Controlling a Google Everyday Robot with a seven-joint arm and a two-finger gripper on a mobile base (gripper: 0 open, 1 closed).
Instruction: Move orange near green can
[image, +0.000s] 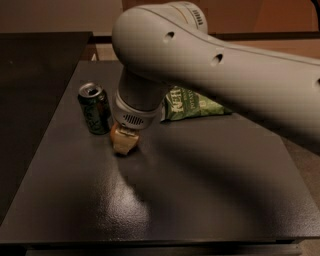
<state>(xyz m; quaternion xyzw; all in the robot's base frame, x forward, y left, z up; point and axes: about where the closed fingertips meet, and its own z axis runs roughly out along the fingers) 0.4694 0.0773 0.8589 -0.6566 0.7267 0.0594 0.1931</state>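
The green can (94, 109) stands upright at the left of the dark table (200, 190), silver top and pull-tab showing. My gripper (124, 142) points down at a slant just right of the can, under the big white arm (210, 65). It is opening around the orange (123, 145), which shows only as a pale orange lump between the fingers, at or just above the table top. The orange is a short gap from the can's base. The wrist hides most of the gripper.
A flat green Kettle chip bag (192, 104) lies behind the arm at the middle back. A darker surface (35, 75) adjoins the table on the left. The arm's shadow falls across the middle of the table.
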